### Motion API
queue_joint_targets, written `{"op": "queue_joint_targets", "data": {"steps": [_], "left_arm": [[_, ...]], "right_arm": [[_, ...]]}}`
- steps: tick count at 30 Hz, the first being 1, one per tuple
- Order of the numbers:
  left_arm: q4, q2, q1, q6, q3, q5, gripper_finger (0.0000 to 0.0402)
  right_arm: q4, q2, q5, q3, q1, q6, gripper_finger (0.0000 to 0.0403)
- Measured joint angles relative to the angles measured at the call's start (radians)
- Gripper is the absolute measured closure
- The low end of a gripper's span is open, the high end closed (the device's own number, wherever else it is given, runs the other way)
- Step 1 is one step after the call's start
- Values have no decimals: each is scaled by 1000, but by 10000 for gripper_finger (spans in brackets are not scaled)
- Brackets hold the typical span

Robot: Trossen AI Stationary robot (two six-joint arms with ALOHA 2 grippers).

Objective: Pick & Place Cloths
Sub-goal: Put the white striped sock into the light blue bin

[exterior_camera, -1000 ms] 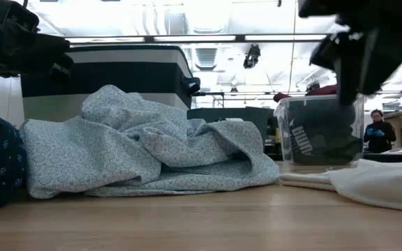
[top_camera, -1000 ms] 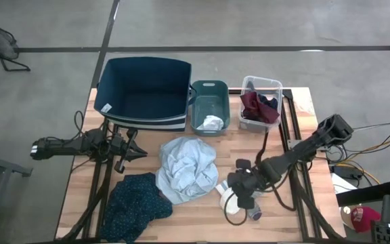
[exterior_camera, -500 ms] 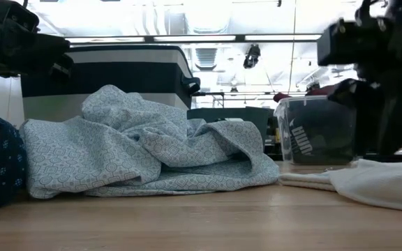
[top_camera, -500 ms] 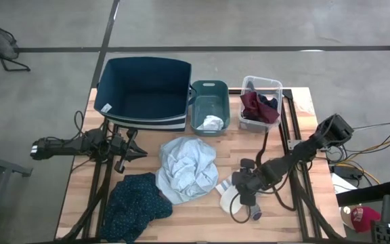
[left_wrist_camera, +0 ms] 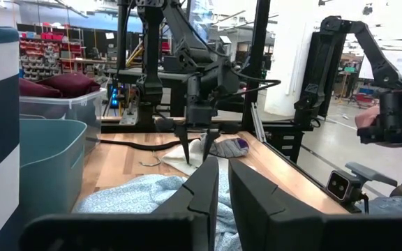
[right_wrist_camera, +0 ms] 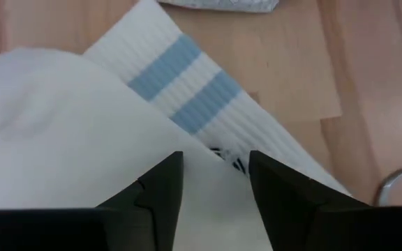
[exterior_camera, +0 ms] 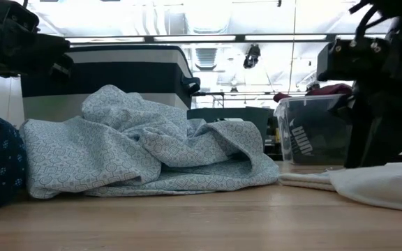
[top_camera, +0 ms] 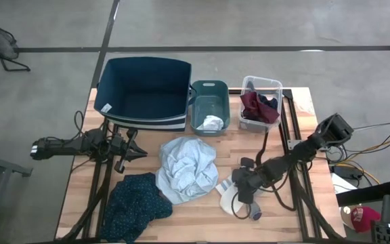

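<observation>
From above, the right hand point(top_camera: 242, 192) hangs low over a white sock point(top_camera: 227, 198) on the tabletop point(top_camera: 202, 218), the pale blue-grey cloth point(top_camera: 187, 168) just beside it. The left hand point(top_camera: 133, 152) waits near the big blue bin point(top_camera: 144, 91), fingers nearly together, holding nothing. At table height, the sock point(exterior_camera: 368, 183) lies flat under the arm. The right wrist camera shows the fingers point(right_wrist_camera: 160, 189) parted, over plain white fabric just short of the blue-striped cuff point(right_wrist_camera: 180, 80), nothing gripped yet. A good pick likely means pressing down to gather fabric before closing.
</observation>
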Motion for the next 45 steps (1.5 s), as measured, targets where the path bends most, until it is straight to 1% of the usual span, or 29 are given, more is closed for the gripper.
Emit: {"op": "queue_joint_targets", "data": {"steps": [4, 8, 11, 15, 16, 19, 23, 27, 31, 35, 40, 45], "left_arm": [[0, 0, 0, 0, 0, 0, 361], [0, 0, 0, 0, 0, 0, 360], [0, 0, 0, 0, 0, 0, 362], [0, 0, 0, 0, 0, 0, 360], [0, 0, 0, 0, 0, 0, 360], [0, 0, 0, 0, 0, 0, 361], [0, 0, 0, 0, 0, 0, 362], [0, 0, 0, 0, 0, 0, 360], [0, 0, 0, 0, 0, 0, 362], [0, 0, 0, 0, 0, 0, 360], [0, 0, 0, 0, 0, 0, 362], [0, 0, 0, 0, 0, 0, 360]], "right_arm": [[57, -1, -39, -36, -20, 25, 271], [65, -3, -43, -49, -31, 36, 300], [63, -3, -40, -46, -31, 48, 329], [68, 1, -47, -29, -31, -26, 381], [73, 1, -47, -24, -31, -49, 387], [95, 2, -42, 1, -31, -98, 390], [94, 2, 57, 47, -30, -146, 392], [94, 2, 76, 87, -31, -203, 393], [63, 2, 89, 130, -30, -214, 394], [-54, 2, 148, 199, -28, -216, 394], [-289, 1, 235, 322, -28, -197, 394], [-429, 1, 362, 429, -28, -213, 394]]}}
